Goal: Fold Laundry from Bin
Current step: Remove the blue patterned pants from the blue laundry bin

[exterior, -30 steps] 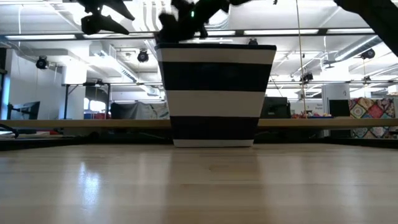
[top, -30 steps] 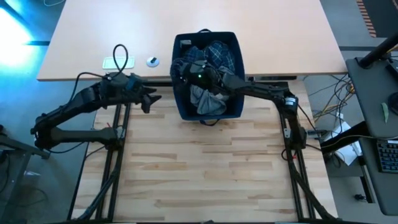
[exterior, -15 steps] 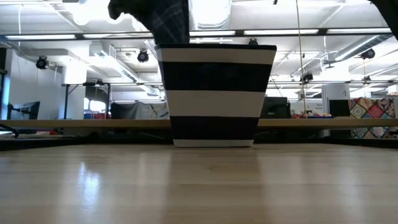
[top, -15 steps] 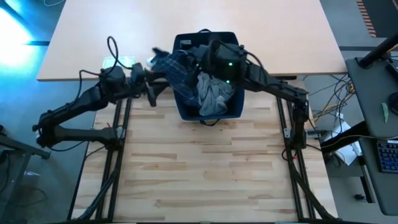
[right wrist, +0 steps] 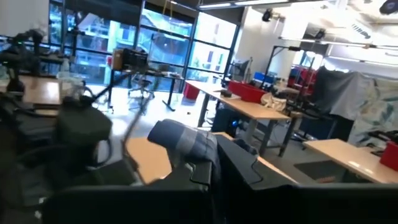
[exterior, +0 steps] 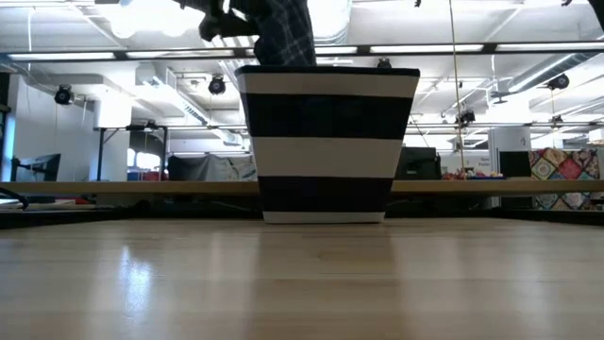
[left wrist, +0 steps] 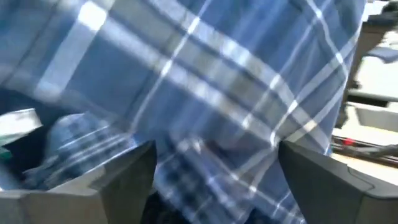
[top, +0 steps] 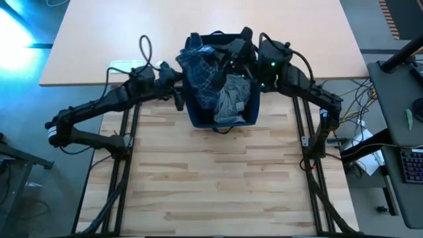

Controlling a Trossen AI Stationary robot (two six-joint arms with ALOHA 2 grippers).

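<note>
The navy bin [top: 195, 114] with pale stripes [exterior: 326, 151] stands at the far middle of the wooden table. Held above it by my shut right gripper [top: 231, 51] is a blue-and-white plaid garment [top: 201, 69], which hangs down over the bin's left half [exterior: 283, 33]. A grey T-shirt [top: 231, 102] lies bunched inside the bin. My left gripper [top: 178, 92] is at the bin's left rim, its fingers wide open [left wrist: 217, 180], with the plaid cloth [left wrist: 211, 81] right in front of and between them. My right gripper pinches a bunched bit of the plaid garment [right wrist: 186, 140] between its two shut fingers, which reach roughly level. The garment hangs slack below them, and its lower part is down inside the bin. My left gripper has plaid cloth between its open fingers [left wrist: 124, 177]; whether it touches, I cannot tell.
Behind the bin stands a pale desk [top: 92, 39] with a small white item [top: 122, 65] on it. The near half of the wooden table [top: 218, 178] is bare. Black frame legs [top: 119, 172] run along both sides.
My right gripper has risen out of the bin and moved toward the far edge, drawing the plaid garment up so that it hangs above the rim. My left gripper has moved toward the right, up to the bin's left rim and the hanging cloth.
</note>
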